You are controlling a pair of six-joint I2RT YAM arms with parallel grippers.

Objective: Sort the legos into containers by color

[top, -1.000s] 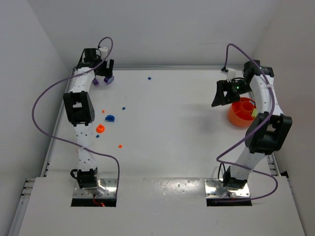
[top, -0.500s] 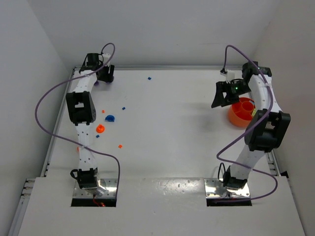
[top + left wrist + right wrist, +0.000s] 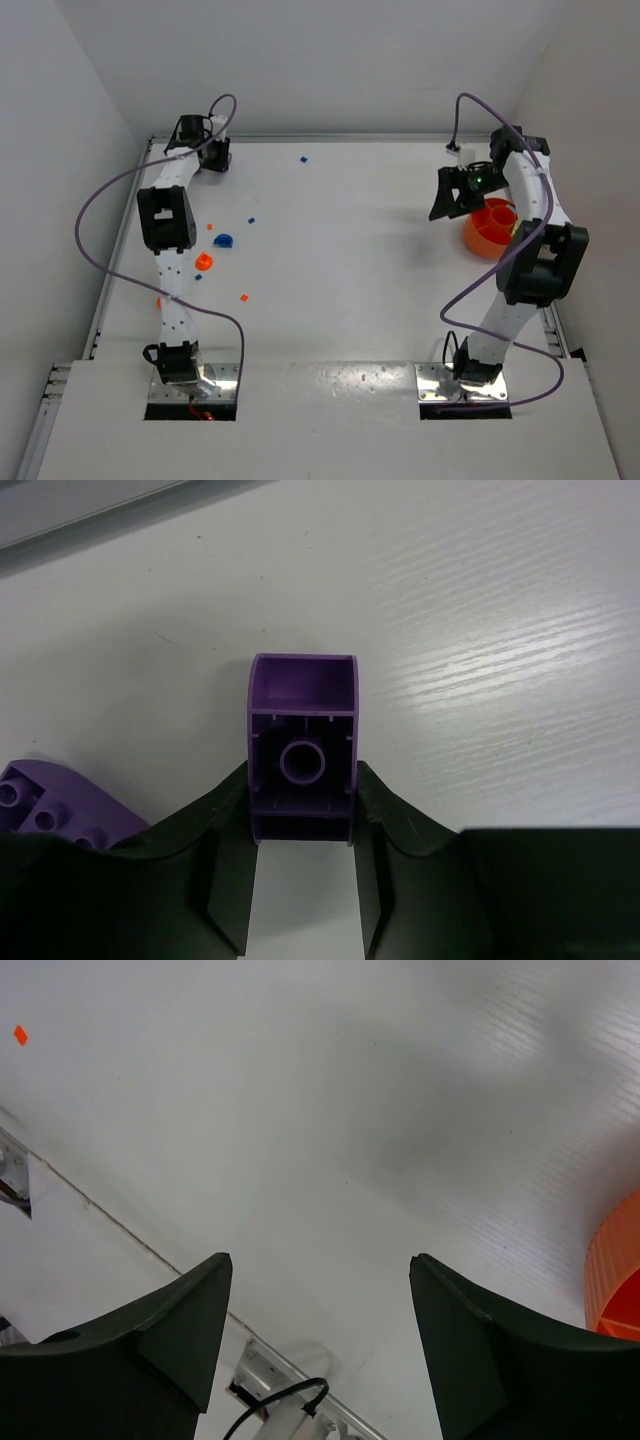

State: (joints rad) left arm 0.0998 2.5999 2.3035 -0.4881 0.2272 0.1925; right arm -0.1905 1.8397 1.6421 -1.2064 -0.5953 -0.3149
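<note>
Left gripper clamped on purple lego, fingers against both its sides, hollow facing wrist camera. Second purple piece just left of gripper. Right gripper jaws apart above table; orange bowl just right of it. Blue and orange legos well apart from both grippers.

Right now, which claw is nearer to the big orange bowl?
Right. The right claw hovers just left of the orange bowl; the left claw is far across the table, gripping a purple piece.
</note>
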